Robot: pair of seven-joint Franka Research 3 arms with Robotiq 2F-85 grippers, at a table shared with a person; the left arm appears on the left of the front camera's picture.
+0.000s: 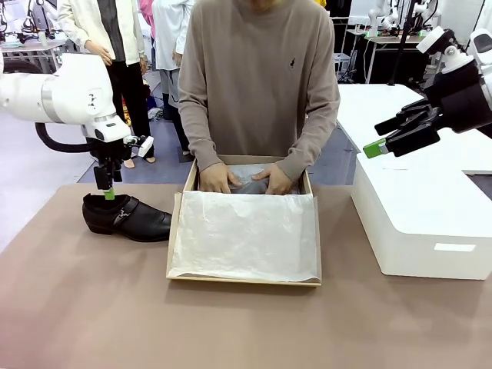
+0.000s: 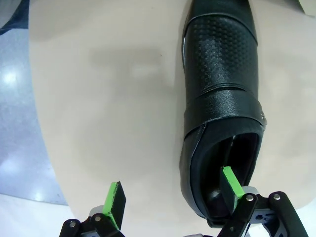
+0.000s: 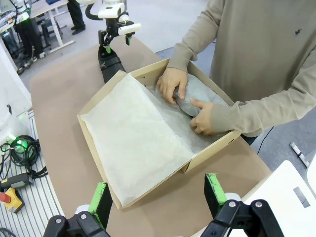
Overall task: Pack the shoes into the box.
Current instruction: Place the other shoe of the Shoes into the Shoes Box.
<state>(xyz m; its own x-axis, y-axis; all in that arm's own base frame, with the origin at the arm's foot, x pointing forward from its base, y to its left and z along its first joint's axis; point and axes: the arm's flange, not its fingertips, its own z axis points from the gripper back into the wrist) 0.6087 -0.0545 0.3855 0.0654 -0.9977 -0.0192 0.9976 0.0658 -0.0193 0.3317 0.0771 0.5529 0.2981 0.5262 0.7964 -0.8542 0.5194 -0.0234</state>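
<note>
Green pads (image 2: pixel 114 202) of my left gripper (image 2: pixel 173 193) sit nearest the lens, spread wide and straddling the heel collar of one black shoe (image 2: pixel 222 74). One finger reaches down inside the opening and the other hangs outside the wall; nothing is pinched yet. That shoe stands upright on the table (image 1: pixel 77 307), just beside the left wall of the box (image 1: pixel 246 281), toe toward it. White tissue paper (image 1: pixel 246 234) covers the box floor. At the far end the person's hands (image 1: pixel 217 178) press on a grey wrapped bundle (image 3: pixel 197 94); whether it holds the second shoe I cannot tell. I judge the task at most half done: the shoe on the table is unpacked and has first to be gripped, lifted and laid on the tissue. Left arm: enters from the left, wrist pointing straight down over the heel. Right gripper (image 1: pixel 384 137): raised above the white block (image 1: pixel 415 223), well apart from the box, fingers wide and empty, angled toward the box.
</note>
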